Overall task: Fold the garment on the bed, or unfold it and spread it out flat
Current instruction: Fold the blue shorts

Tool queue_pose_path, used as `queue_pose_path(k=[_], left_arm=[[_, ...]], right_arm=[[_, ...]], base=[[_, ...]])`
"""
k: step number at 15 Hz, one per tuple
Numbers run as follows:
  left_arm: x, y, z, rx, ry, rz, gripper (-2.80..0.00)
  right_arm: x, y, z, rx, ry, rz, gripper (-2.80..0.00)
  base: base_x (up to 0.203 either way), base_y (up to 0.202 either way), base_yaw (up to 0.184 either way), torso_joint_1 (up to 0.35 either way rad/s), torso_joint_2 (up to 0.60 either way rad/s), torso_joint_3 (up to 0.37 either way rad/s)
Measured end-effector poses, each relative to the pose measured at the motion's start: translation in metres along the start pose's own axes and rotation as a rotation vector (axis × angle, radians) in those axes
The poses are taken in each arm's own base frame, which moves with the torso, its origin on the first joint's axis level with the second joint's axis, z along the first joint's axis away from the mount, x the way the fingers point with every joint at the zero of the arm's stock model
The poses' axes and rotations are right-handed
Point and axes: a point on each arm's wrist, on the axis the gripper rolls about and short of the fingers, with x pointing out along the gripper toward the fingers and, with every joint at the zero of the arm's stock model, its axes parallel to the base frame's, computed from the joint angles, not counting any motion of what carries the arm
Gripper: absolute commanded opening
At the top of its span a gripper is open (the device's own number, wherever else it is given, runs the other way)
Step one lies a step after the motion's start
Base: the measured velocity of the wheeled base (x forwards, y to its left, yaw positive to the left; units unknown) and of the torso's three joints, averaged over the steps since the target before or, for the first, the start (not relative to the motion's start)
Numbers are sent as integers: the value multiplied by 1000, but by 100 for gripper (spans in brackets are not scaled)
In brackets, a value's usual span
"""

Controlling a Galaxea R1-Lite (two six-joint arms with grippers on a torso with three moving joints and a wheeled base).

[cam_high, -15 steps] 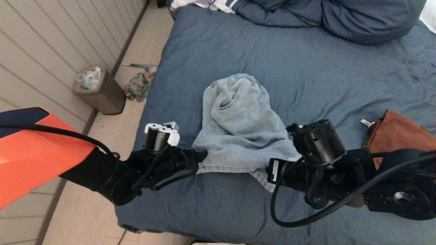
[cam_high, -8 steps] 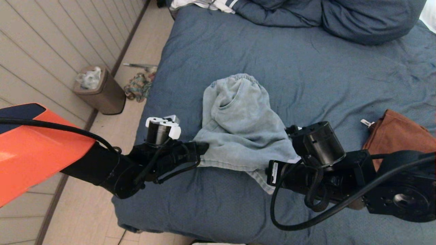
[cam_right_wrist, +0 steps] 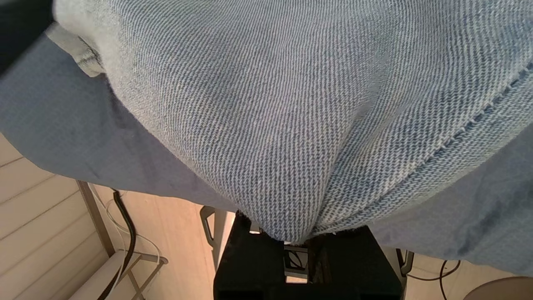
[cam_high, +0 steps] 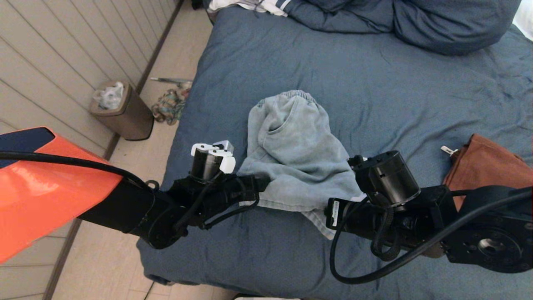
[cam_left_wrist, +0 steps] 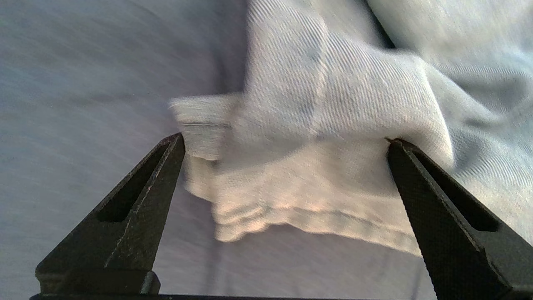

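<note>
A light blue denim garment (cam_high: 291,154) lies crumpled on the slate-blue bed (cam_high: 374,83), with its elastic waistband at the far end. My left gripper (cam_high: 260,184) is open at the garment's near left corner. In the left wrist view the pale hem (cam_left_wrist: 316,208) lies between the spread fingers of the left gripper (cam_left_wrist: 285,139), resting on the cover. My right gripper (cam_right_wrist: 291,239) is shut on the garment's near right corner, and the cloth (cam_right_wrist: 270,104) bunches into its jaws. In the head view the right gripper (cam_high: 329,212) sits at that corner, its fingers hidden beneath its own body.
A rust-brown garment (cam_high: 487,166) lies on the bed just beyond my right arm. Blue pillows (cam_high: 437,25) are at the far end. The bed's left edge drops to the floor, where a bin (cam_high: 120,110) and a cloth heap (cam_high: 168,106) sit.
My left arm has moved to the right, bringing its open fingers over the garment's near left corner. The right arm has stayed in place and keeps its grip.
</note>
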Motion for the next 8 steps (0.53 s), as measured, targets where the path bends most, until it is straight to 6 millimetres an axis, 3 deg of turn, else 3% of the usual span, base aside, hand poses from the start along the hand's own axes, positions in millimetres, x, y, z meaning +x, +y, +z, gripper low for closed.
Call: queue_pose_path(k=[4, 5, 6, 8], left_arm=[[9, -3, -5, 3, 7, 5, 0], [11, -2, -6, 5, 8, 21, -81], [12, -1, -8, 8, 16, 48, -280], [14, -2, -7, 6, 16, 110, -280]], right_arm=[[0, 0, -1, -2, 2, 0, -280], [0, 0, -1, -2, 3, 0, -280], [0, 0, -1, -1, 3, 0, -280], [0, 0, -1, -1, 3, 0, -280]], base=[[0, 0, 0, 0, 0, 0], [0, 0, 0, 0, 0, 0], [0, 0, 0, 0, 0, 0], [0, 0, 0, 0, 0, 0]])
